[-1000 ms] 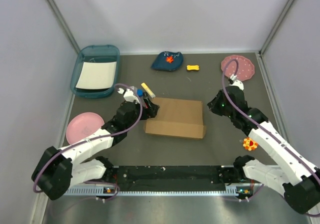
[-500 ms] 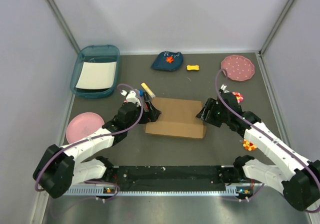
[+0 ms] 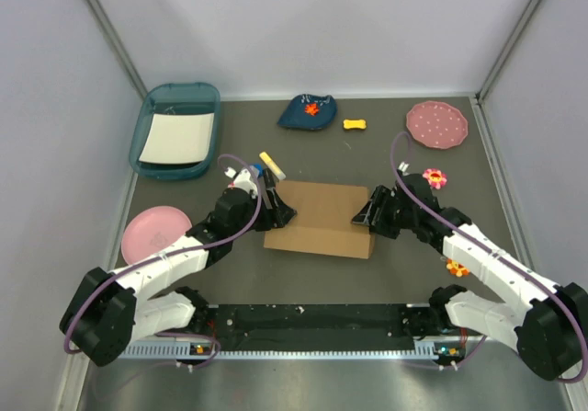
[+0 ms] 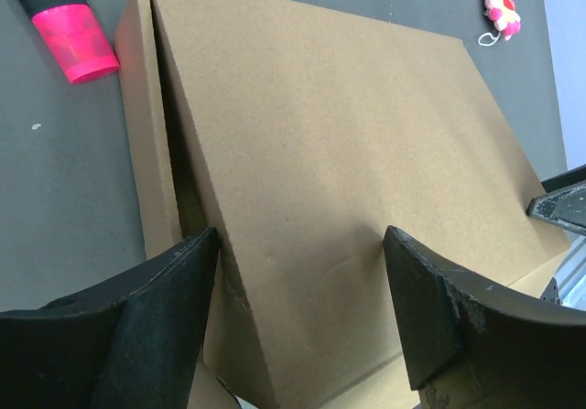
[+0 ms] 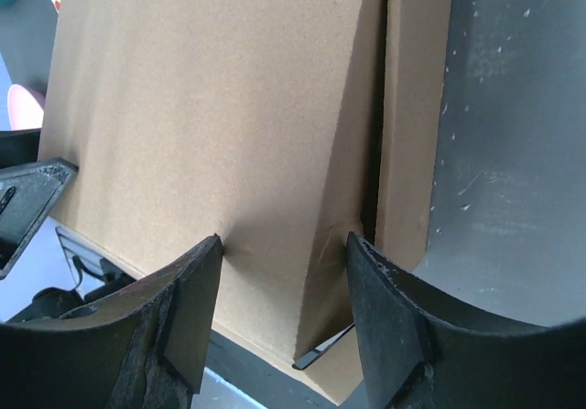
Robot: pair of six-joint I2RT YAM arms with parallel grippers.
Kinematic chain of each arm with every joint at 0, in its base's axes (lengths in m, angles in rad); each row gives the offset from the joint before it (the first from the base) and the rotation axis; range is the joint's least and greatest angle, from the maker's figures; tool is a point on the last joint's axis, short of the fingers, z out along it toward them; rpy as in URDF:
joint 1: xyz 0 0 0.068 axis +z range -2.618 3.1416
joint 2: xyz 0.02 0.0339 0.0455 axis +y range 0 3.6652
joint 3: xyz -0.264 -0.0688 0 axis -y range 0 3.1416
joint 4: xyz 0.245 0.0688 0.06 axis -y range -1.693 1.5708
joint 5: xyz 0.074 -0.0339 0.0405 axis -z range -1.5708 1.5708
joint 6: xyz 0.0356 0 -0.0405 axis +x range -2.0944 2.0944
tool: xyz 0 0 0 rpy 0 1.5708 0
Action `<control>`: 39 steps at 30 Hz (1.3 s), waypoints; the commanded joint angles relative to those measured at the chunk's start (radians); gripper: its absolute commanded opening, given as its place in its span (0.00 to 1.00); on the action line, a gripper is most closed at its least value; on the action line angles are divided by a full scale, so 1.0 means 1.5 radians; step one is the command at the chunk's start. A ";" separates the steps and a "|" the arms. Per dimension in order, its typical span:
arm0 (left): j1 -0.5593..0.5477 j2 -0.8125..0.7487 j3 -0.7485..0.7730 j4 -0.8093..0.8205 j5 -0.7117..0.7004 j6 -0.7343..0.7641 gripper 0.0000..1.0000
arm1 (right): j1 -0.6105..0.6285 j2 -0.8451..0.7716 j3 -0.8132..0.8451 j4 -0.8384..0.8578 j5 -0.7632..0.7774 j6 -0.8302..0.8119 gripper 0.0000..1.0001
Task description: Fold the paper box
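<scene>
- Dark grey table (image 3: 367, 158)
- Brown cardboard box (image 3: 322, 216), between left gripper (image 3: 287, 212) and right gripper (image 3: 360, 218)
- Teal plastic tray (image 3: 184, 92), far beyond left gripper
- Speckled pink round plate (image 3: 437, 124), beyond right gripper

We see a brown cardboard box (image 4: 339, 153), matt and finely grained. The dark grey table (image 5: 504, 153) looks smooth, speckled.

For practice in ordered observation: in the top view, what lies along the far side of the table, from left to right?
Teal tray → dark blue cloth item → small yellow bone-shaped toy → pink dotted plate.
</scene>
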 commanded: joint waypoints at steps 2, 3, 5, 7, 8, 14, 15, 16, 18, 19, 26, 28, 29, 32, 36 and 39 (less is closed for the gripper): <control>-0.003 -0.015 0.001 0.020 0.057 -0.019 0.75 | -0.003 0.011 -0.007 0.059 -0.067 0.035 0.56; -0.003 -0.020 -0.001 0.022 0.057 -0.020 0.74 | -0.002 0.012 -0.008 0.060 -0.073 0.037 0.56; -0.003 -0.019 -0.003 0.031 0.063 -0.029 0.70 | -0.003 0.023 -0.009 0.070 -0.076 0.041 0.56; -0.003 -0.020 -0.003 0.034 0.072 -0.032 0.66 | -0.002 0.030 -0.012 0.071 -0.067 0.041 0.55; -0.003 -0.020 -0.001 0.031 0.072 -0.027 0.62 | -0.002 0.032 -0.014 0.070 -0.063 0.040 0.54; -0.002 -0.047 0.001 -0.021 0.026 0.012 0.57 | -0.002 0.011 -0.032 0.048 -0.013 0.015 0.53; -0.003 -0.049 0.001 -0.025 0.022 0.016 0.55 | -0.002 0.007 -0.031 0.039 0.000 0.011 0.53; -0.003 -0.051 0.000 -0.026 0.020 0.020 0.55 | -0.003 0.007 -0.031 0.036 0.002 0.004 0.53; -0.003 -0.048 -0.001 -0.032 0.010 0.026 0.53 | -0.003 0.012 -0.026 0.028 0.010 -0.002 0.53; -0.003 -0.047 -0.001 -0.035 0.008 0.031 0.52 | -0.002 0.013 -0.025 0.026 0.011 -0.008 0.53; -0.003 -0.041 0.028 -0.113 -0.090 0.055 0.70 | -0.002 -0.029 0.032 -0.042 0.055 -0.032 0.57; -0.003 -0.040 0.038 -0.158 -0.130 0.062 0.75 | -0.002 -0.035 0.068 -0.078 0.065 -0.048 0.58; -0.003 -0.041 0.048 -0.168 -0.142 0.065 0.77 | -0.002 -0.036 0.080 -0.090 0.077 -0.054 0.57; -0.003 -0.057 0.061 -0.205 -0.205 0.070 0.81 | -0.002 -0.047 0.126 -0.125 0.109 -0.072 0.58; -0.002 -0.111 0.069 -0.231 -0.310 0.055 0.85 | -0.002 -0.072 0.138 -0.101 0.100 -0.090 0.52; -0.002 -0.157 0.059 -0.195 -0.351 0.048 0.85 | -0.003 -0.088 0.106 -0.011 0.034 -0.089 0.41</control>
